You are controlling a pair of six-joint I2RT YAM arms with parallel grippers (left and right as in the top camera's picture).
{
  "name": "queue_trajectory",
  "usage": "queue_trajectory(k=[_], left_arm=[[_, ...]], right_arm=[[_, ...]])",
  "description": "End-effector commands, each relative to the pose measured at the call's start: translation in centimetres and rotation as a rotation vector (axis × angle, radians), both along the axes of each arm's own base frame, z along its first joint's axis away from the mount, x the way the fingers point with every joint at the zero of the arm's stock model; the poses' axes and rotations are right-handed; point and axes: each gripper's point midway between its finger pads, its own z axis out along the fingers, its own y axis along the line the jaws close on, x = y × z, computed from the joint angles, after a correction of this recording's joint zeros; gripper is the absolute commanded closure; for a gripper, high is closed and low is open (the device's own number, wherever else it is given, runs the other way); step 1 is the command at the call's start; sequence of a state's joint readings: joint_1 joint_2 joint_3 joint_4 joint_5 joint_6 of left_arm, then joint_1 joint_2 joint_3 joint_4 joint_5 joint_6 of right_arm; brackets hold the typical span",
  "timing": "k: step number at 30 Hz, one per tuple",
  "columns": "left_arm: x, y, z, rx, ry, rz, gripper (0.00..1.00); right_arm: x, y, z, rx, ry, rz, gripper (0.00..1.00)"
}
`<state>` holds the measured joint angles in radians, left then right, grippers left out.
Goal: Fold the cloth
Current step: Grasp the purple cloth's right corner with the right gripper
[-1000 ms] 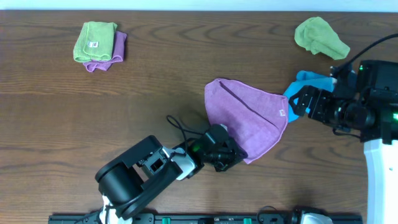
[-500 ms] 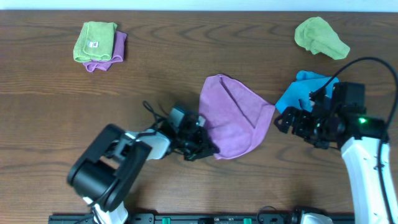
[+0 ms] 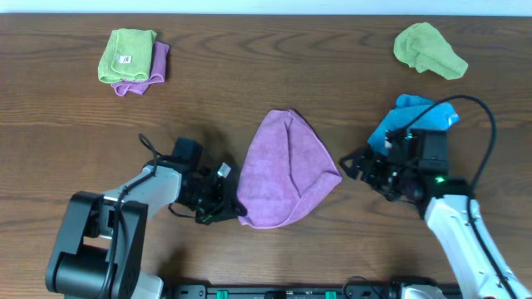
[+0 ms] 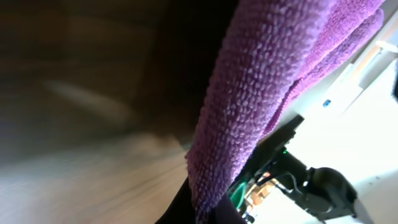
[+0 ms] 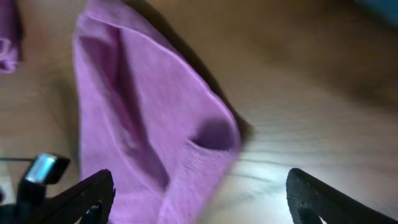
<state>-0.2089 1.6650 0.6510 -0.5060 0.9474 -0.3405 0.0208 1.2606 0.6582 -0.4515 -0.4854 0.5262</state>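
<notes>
Left gripper point(image 3: 229, 204) pinched tight on the lower-left edge of the lilac cloth point(image 3: 287, 170), which lies rumpled and partly doubled over on the wooden table point(image 3: 249, 83). Right gripper point(image 3: 356, 164) sits just right of the cloth, jaws spread wide, holding nothing. Bright blue cloth point(image 3: 411, 108) lies further right.

Open table point(image 3: 357, 91) lies to one side of the right gripper point(image 3: 352, 166). The cloth point(image 3: 287, 170) lies just ahead, with the left gripper point(image 3: 231, 202) at its far edge. The blue cloth point(image 3: 407, 116) crowds close behind.
</notes>
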Motion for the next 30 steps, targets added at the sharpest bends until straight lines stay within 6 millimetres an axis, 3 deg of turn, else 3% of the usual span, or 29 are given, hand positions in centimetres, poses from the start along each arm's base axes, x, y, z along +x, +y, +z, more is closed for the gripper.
queue_trajectory(k=[1,6,11,21,27,30], left_arm=[[0.2,1.3,-0.5,0.048,-0.078,-0.048,0.94],[0.7,2.4,-0.5,0.083,-0.084,-0.049,0.94],[1.3,3.4,0.0,0.133,-0.093,-0.068,0.94],[2.7,3.8,0.5,0.169,-0.130,-0.077,0.94],[2.7,3.8,0.5,0.171,-0.130,-0.077,0.94],[2.7,3.8,0.5,0.171,-0.130,-0.077,0.94]], right_arm=[[0.3,2.3,-1.0,0.050,0.037,-0.004,0.12],[1.6,5.3,-3.7,0.068,0.060,0.038,0.21],[1.5,6.9,-6.8,0.097,0.132,0.060,0.29],[0.7,8.2,-6.1,0.180,0.152,0.116,0.32],[1.7,8.4,-4.7,0.179,0.090,0.137,0.32],[2.7,7.5,-3.7,0.124,0.049,0.101,0.32]])
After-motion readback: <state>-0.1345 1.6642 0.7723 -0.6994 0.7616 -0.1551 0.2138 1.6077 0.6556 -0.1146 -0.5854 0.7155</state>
